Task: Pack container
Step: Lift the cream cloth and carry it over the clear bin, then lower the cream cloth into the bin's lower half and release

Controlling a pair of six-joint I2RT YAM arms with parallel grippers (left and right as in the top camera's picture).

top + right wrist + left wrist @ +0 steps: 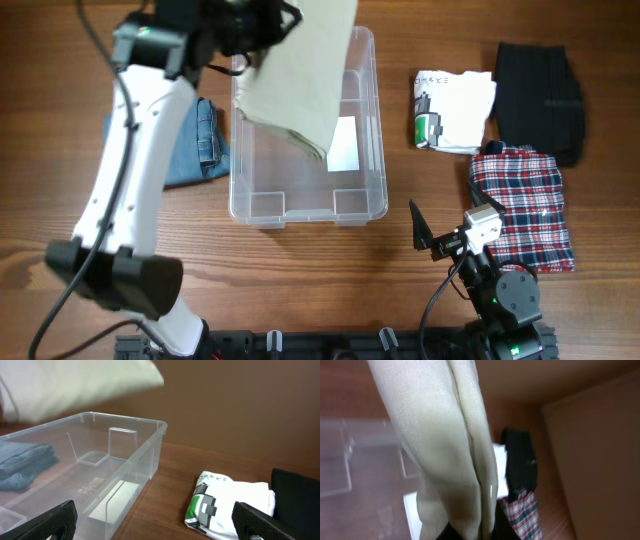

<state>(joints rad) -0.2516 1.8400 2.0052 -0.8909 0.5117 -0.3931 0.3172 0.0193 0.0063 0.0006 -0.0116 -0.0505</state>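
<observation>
Overhead: the left gripper (262, 38) is clamped on a beige garment (300, 80) that hangs over the far end of the container (378, 150). The container sits mid-table, mouth up, its long axis running near to far. Jeans (195, 145) lie just beside its left wall. A white shirt (455, 110), a black garment (540, 90) and a plaid garment (525, 205) lie apart on its right. The right gripper (430, 238) stands wide open and empty off the near right corner.
Left wrist: the cloth blocks the middle of the view.
Right wrist: a white sheet lies on the container's floor.

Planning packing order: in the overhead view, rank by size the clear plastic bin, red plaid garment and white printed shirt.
1. clear rectangular plastic bin
2. red plaid folded garment
3. white folded printed shirt
</observation>
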